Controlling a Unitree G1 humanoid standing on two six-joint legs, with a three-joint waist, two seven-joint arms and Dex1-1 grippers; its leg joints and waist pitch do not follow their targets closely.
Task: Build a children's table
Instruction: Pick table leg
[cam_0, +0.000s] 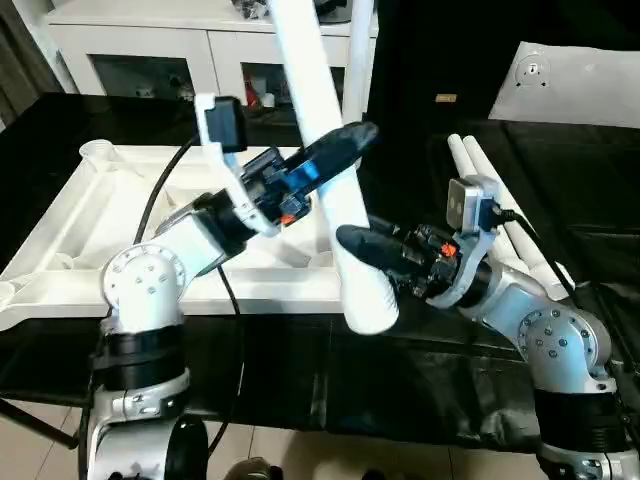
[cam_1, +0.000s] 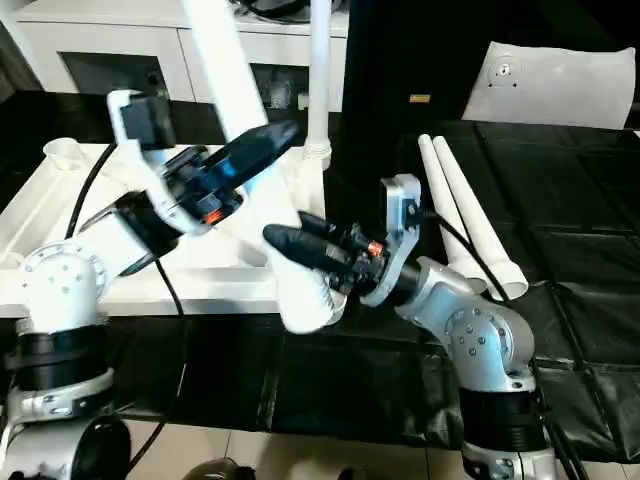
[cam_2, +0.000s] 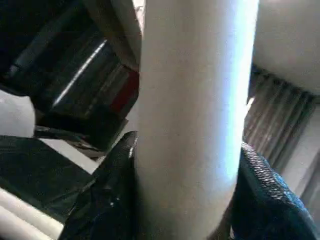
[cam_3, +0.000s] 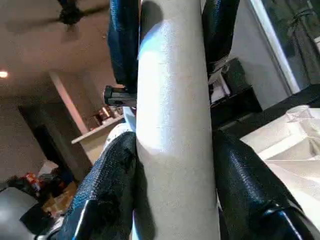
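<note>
The tabletop lies ribbed underside up on the left part of the black-covered work table, with one leg already standing upright in a socket at its far right corner. Above the tabletop's near right corner, the left gripper clasps a slanted leg midway, its fingers pressed on both sides. Lower down, near the leg's wide end, the right gripper is clamped on the same leg, fingers flanking it. Two spare legs lie side by side on the work table's right part.
</note>
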